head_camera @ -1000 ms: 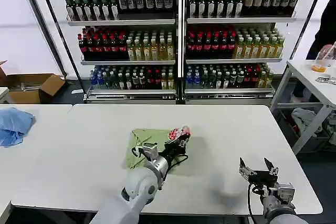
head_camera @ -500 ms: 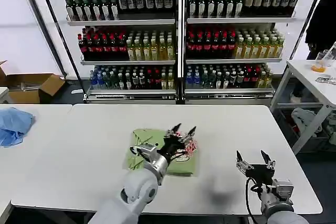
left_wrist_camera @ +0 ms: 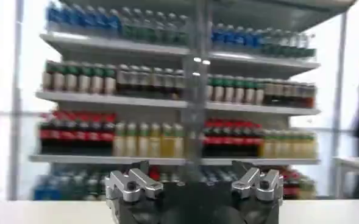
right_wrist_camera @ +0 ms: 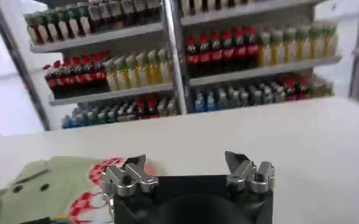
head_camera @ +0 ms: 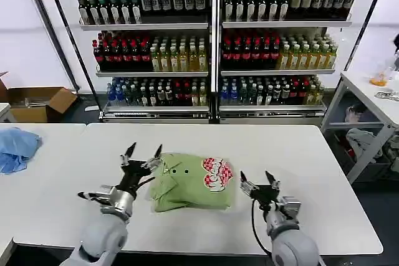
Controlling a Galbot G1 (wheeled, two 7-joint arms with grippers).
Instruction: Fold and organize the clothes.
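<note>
The clothes are one light green polo shirt (head_camera: 187,183) lying folded in a compact rectangle on the white table (head_camera: 299,154), collar and small buttons toward the left, red-and-white graphic (head_camera: 216,173) on top at the right. My left gripper (head_camera: 143,154) hovers open just off the shirt's left edge, holding nothing. My right gripper (head_camera: 257,181) stands open close to the shirt's right edge, also holding nothing. In the right wrist view the shirt (right_wrist_camera: 51,185) lies beside the open right gripper (right_wrist_camera: 184,163). In the left wrist view the open left gripper (left_wrist_camera: 190,172) faces the shelves.
A light blue cloth (head_camera: 15,149) lies on the neighbouring table at far left. Shelves of bottles (head_camera: 212,48) stand behind the table. A cardboard box (head_camera: 37,103) sits on the floor at left and another table (head_camera: 374,95) at right.
My left gripper let go of the shirt and drew back to its left side, open. The shirt now lies flat and folded. My right gripper moved left toward the shirt's right edge.
</note>
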